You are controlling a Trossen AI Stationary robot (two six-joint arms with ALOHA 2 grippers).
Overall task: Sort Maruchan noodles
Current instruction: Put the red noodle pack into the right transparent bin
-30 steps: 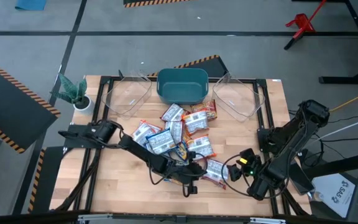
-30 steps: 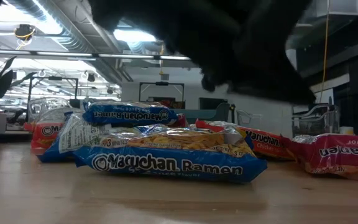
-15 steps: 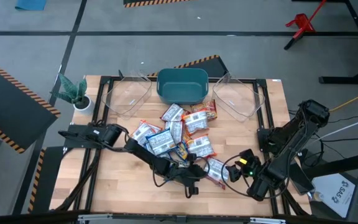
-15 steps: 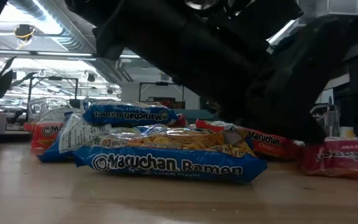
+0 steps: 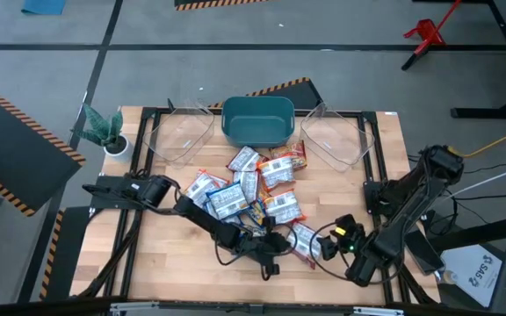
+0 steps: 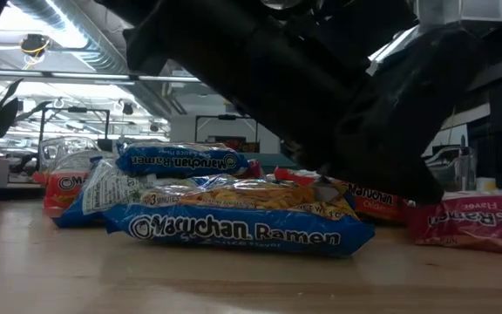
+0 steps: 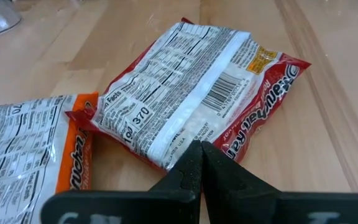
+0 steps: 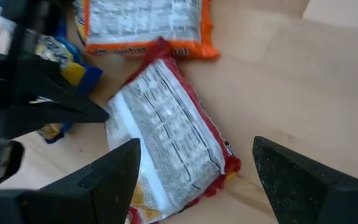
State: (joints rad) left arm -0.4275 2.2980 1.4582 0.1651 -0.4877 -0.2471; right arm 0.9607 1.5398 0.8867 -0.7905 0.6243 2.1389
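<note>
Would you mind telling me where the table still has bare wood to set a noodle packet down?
Bare wood lies at the table's front left corner, left of the left gripper, and along the left edge beside the plant pot. The middle is crowded: the noodle pile runs from the teal bin to the red packet by the right gripper.

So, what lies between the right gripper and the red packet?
Only bare table: in the right wrist view the open right gripper faces the red packet with nothing between. The shut left gripper touches that packet's other edge.
</note>
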